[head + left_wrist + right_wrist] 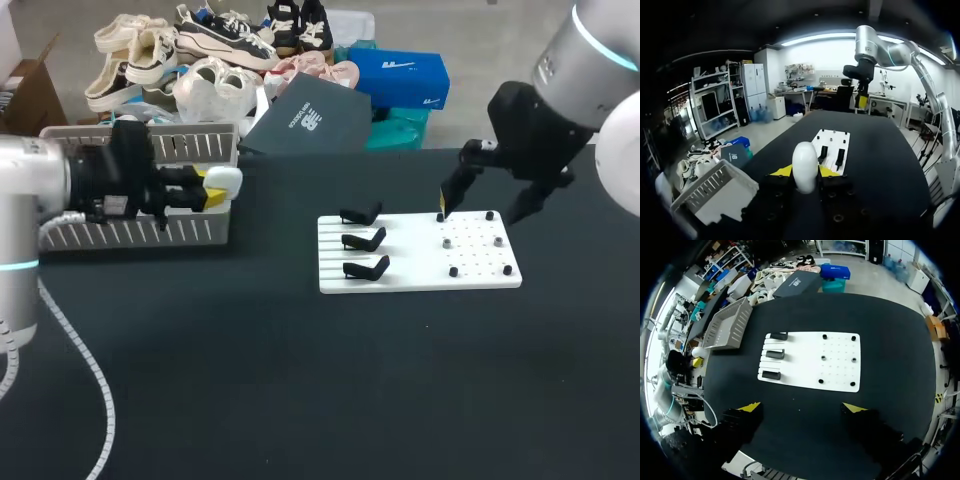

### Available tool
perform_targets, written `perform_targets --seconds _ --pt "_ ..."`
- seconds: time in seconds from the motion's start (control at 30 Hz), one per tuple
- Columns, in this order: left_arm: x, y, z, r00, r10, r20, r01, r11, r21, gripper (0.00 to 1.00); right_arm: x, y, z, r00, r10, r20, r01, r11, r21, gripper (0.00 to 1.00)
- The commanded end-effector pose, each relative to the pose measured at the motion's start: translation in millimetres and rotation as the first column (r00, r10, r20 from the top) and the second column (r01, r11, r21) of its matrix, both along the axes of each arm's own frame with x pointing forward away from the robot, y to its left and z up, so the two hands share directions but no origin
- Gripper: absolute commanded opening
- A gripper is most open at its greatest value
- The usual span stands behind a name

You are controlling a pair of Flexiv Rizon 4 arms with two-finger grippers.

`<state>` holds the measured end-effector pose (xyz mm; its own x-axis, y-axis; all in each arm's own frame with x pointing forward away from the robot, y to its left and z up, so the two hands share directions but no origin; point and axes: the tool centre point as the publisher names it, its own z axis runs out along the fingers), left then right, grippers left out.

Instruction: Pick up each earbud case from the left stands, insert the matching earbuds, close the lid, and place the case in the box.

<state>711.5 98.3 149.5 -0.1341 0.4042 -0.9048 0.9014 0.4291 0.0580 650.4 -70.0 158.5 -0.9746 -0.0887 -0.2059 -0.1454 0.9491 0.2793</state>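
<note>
A white, rounded earbud case (pixel 226 183) (pixel 805 167) is held with its lid closed in my left gripper (pixel 210 190) (pixel 805 174), whose yellow-tipped fingers are shut on its two sides. It hangs at the right end of the slatted white basket (pixel 130 235) (pixel 715 192). Three black stands (pixel 365 240) on the left of the white board (pixel 480 275) (pixel 840 365) hold nothing. Above the board's right part, my right gripper (pixel 483 205) (pixel 802 407) is wide open and empty. In the right wrist view the case (pixel 699 352) shows small, beside the basket (pixel 730 325).
Several small dark pegs (pixel 452 271) stand on the board's right half. Behind the table's far edge sit a dark box (pixel 305 118) and a blue box (pixel 405 78). Bare black tabletop (pixel 300 380) lies in front of the board.
</note>
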Motion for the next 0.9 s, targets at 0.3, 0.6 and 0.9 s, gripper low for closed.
perform_targets --seconds 0.3,0.6,0.9 --pt "33.6 36.0 -3.3 0.980 0.193 -0.049 -0.188 0.978 0.091 0.00 -1.4 -0.4 -0.3 1.000 -0.001 0.004 0.001 1.000 0.001 1.00" --pt "53.7 67.2 -23.8 0.938 0.321 -0.131 -0.301 0.942 0.148 0.00 -1.4 -0.4 -0.3 1.000 -0.001 0.004 0.001 1.000 0.001 1.00" --pt "78.7 80.1 -34.9 0.902 0.387 -0.192 -0.358 0.919 0.168 0.00 -1.4 -0.4 -0.3 1.000 -0.001 0.004 0.001 1.000 0.001 1.00"
